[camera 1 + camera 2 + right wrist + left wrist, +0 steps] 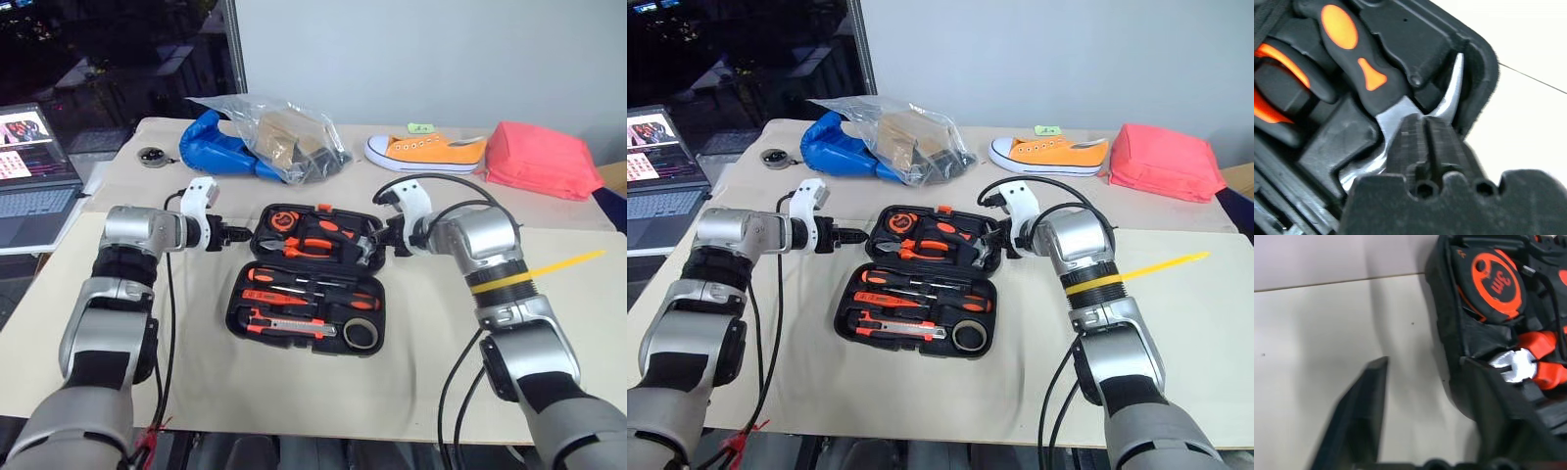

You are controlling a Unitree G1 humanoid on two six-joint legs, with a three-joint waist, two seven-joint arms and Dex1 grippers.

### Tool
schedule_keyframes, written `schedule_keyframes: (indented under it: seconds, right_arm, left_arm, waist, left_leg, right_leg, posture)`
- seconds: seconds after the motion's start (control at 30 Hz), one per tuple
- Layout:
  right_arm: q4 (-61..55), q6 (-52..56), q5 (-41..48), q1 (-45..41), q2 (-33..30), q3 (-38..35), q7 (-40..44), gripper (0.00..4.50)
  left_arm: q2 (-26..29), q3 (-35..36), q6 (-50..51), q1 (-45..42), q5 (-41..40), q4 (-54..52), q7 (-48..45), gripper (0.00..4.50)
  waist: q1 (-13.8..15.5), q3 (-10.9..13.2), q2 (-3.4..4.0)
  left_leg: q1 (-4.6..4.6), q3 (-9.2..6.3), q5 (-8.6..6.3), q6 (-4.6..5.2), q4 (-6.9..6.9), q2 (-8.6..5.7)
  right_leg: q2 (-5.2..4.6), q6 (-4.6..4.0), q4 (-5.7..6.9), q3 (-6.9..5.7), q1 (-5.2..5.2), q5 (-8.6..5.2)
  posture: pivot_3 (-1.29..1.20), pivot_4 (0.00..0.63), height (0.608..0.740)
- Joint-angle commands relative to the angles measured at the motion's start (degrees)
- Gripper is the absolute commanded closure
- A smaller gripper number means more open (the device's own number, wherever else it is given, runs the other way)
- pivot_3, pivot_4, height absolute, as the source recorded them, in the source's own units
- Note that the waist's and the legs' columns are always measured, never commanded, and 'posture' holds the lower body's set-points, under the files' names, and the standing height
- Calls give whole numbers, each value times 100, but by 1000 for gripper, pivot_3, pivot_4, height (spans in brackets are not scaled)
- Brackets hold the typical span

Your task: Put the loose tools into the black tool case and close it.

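1. Your left wrist view shows the round tape measure (1496, 281) in the black tool case (306, 284), open mid-desk (118, 343).
2. Right wrist view: right hand (1425, 142) pinched together over the hammer (1366, 63).
3. Left hand (238, 234), fingers parted, empty, flanks the case.
4. Two long screwdrivers (312, 289) inside.

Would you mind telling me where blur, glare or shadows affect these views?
Left wrist view: the left gripper's fingers are blurred, with soft shadows on the table. Right wrist view: table washed out white, fingers soft. Head views: evenly lit, black tool case sharp.
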Motion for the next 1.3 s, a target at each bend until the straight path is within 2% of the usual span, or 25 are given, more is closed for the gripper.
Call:
schedule_keyframes:
  seconds: [0.03, 0.1, 0.2, 0.37, 0.4, 0.43, 0.73, 0.87, 0.97, 1.13, 1.3]
  right_arm:
    - [13, 92, 9, 74, 0, -34, 98, 4500]
    - [-83, 50, 0, 122, -21, -25, 114, 4500]
    - [-447, -184, 97, 215, -70, -162, 205, 4500]
    - [-959, -60, 45, 319, -214, -342, 43, 3118]
    - [-1003, 36, 35, 326, -212, -376, -26, 2669]
    - [-1012, 138, 29, 323, -224, -371, -54, 2479]
    - [-278, 321, -84, 280, -117, -597, -520, 2479]
    - [-44, 280, -101, 289, -97, -638, -529, 3437]
    - [-55, 239, -45, 335, -72, -663, -469, 4467]
    - [-401, -261, 171, 500, 95, -901, -327, 4488]
    - [-1302, -2118, 183, 1050, 181, -884, 163, 4488]
  left_arm:
    - [-124, 15, -186, -245, 198, 241, -375, 3510]
    - [-150, 27, -256, -256, 300, 314, -439, 4326]
    - [-183, 108, -304, -272, 368, 387, -476, 4452]
    - [-238, 213, -335, -307, 470, 425, -498, 4500]
    - [-249, 216, -348, -313, 489, 431, -515, 4500]
    - [-267, 221, -360, -316, 510, 434, -526, 4500]
    - [-407, 261, -453, -343, 704, 432, -615, 4500]
    - [-451, 302, -490, -360, 782, 452, -643, 4500]
    - [-477, 332, -519, -367, 812, 470, -651, 4500]
    - [-563, 538, -788, -330, 697, 347, -725, 4500]
    - [-642, 723, -1420, -67, 592, -215, -860, 4500]
  waist:
    - [-1, 0, 0]
    - [-4, 0, 0]
    - [-3, 0, 0]
    - [2, 0, 0]
    - [2, 0, 0]
    - [4, 0, 0]
    - [33, 0, 0]
    - [38, 0, 0]
    - [50, 0, 0]
    - [50, 0, 0]
    - [-1, 0, 0]
  left_leg:
    - [1, -2, 2, -2, 1, 0]
    - [8, -3, 7, -6, 4, -2]
    - [9, -5, 10, -9, 11, -4]
    - [4, -7, 10, -9, 12, -6]
    - [4, -8, 10, -9, 11, -6]
    - [3, -8, 10, -9, 11, -6]
    - [3, -9, 10, -9, 12, -11]
    - [6, -10, 10, -9, 14, -13]
    - [6, -13, 11, -10, 22, -15]
    - [5, -14, 11, -10, 23, -17]
    - [0, -15, 11, -10, 19, -16]
  right_leg:
    - [2, 0, 6, -1, 0, 0]
    - [2, 0, 18, 1, 3, 0]
    - [2, 1, 32, 3, 4, 0]
    - [0, 2, 32, 3, 1, -1]
    - [0, 2, 31, 3, 1, -1]
    - [0, 3, 30, 3, 0, -2]
    - [-6, 3, 31, 2, 2, -2]
    - [-7, 3, 32, 1, 8, -2]
    - [-8, 5, 33, 1, 13, -2]
    - [-10, 8, 33, 1, 15, -3]
    - [-9, 8, 30, 2, 9, -2]
  posture:
    - [0, 150, 740]
    - [0, 150, 740]
    - [0, 150, 740]
    - [0, 150, 740]
    - [0, 150, 740]
    - [0, 150, 740]
    - [0, 150, 740]
    - [0, 150, 740]
    - [0, 150, 740]
    - [0, 150, 740]
    - [0, 150, 740]
